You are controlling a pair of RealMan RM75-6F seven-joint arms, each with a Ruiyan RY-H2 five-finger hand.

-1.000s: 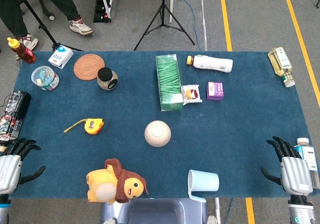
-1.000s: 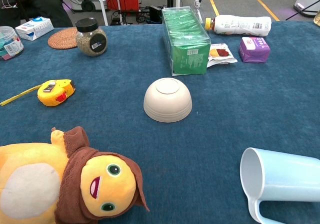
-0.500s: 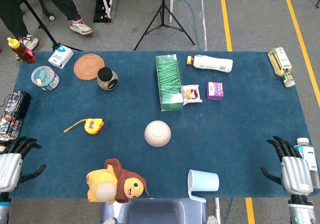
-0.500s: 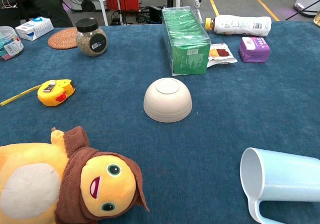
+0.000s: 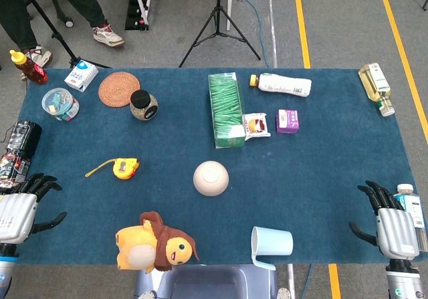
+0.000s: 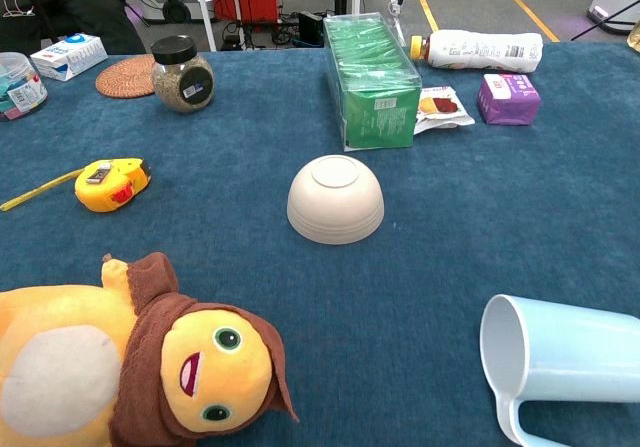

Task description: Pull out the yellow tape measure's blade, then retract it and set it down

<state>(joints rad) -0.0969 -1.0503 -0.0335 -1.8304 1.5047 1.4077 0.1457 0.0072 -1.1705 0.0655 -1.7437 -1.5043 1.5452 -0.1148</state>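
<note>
The yellow tape measure [image 5: 125, 168] [image 6: 112, 184] lies on the blue table, left of centre, with a short length of yellow blade [image 5: 97, 170] [image 6: 38, 190] sticking out to its left. My left hand [image 5: 19, 210] hovers at the table's near left corner, fingers apart and holding nothing, well short of the tape measure. Over the near right edge my right hand [image 5: 389, 223] is spread the same way, empty. Neither hand shows in the chest view.
An upturned cream bowl [image 5: 210, 178] sits mid-table. A plush toy [image 5: 155, 241] and a tipped pale blue cup [image 5: 272, 243] lie near the front edge. A jar [image 5: 143, 104], woven coaster [image 5: 119, 89], green box [image 5: 225, 108], bottles and snack packs stand further back.
My left hand has shifted slightly toward the table. The right hand and the tape measure have not moved.
</note>
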